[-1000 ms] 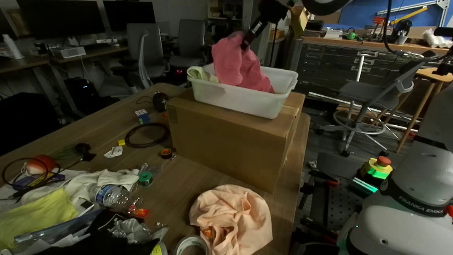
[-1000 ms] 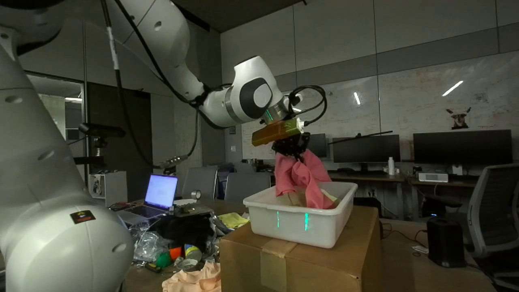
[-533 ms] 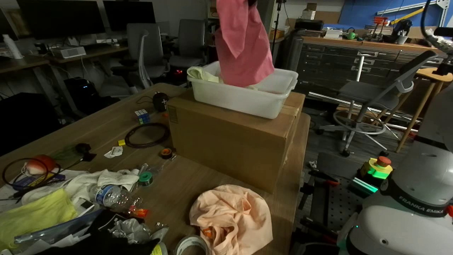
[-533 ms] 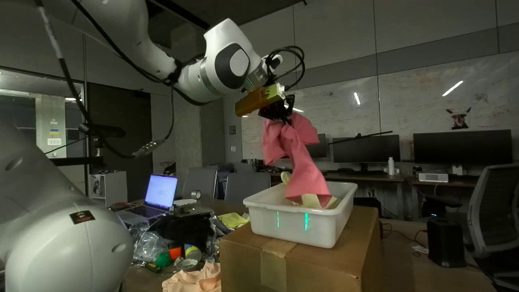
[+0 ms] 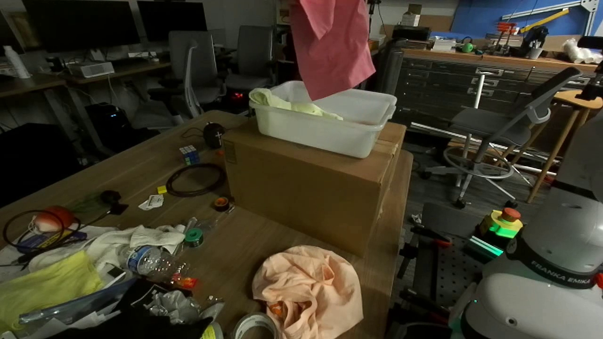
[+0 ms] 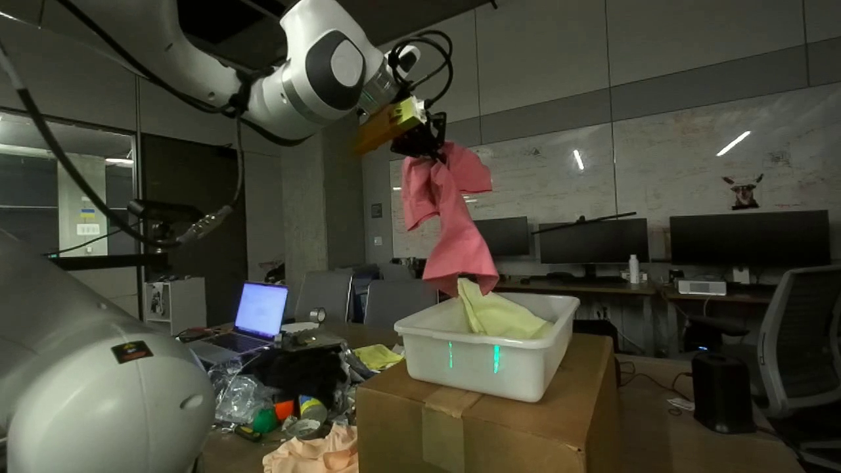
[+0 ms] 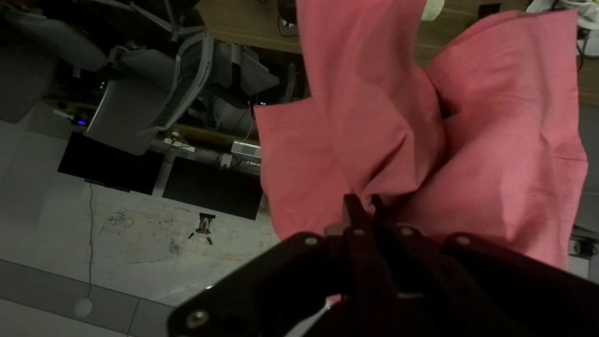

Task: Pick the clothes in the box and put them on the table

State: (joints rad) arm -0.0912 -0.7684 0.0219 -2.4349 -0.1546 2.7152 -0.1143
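Observation:
My gripper (image 6: 439, 157) is shut on a pink cloth (image 6: 456, 230). The cloth hangs down from the fingers, its lower end just above the white bin (image 6: 479, 371). In an exterior view only the lower part of the pink cloth (image 5: 332, 52) shows, and the gripper is out of the picture. In the wrist view the fingertips (image 7: 367, 203) pinch the bunched cloth (image 7: 374, 107). A pale yellow cloth (image 6: 502, 316) lies in the bin (image 5: 311, 134), with one end over its rim (image 5: 266, 97). A peach cloth (image 5: 308, 287) lies crumpled on the wooden table (image 5: 226, 254).
The bin stands on a large cardboard box (image 5: 301, 188) on the table. Clutter lies at the table's near left, with a plastic bottle (image 5: 148, 259), a yellow cloth (image 5: 52, 282) and a tape roll (image 5: 254, 326). A laptop (image 6: 259, 312) stands behind it.
My gripper has risen with the pink cloth and moved back toward the robot base. The cloth has come up out of the bin, and more of the pale yellow cloth shows.

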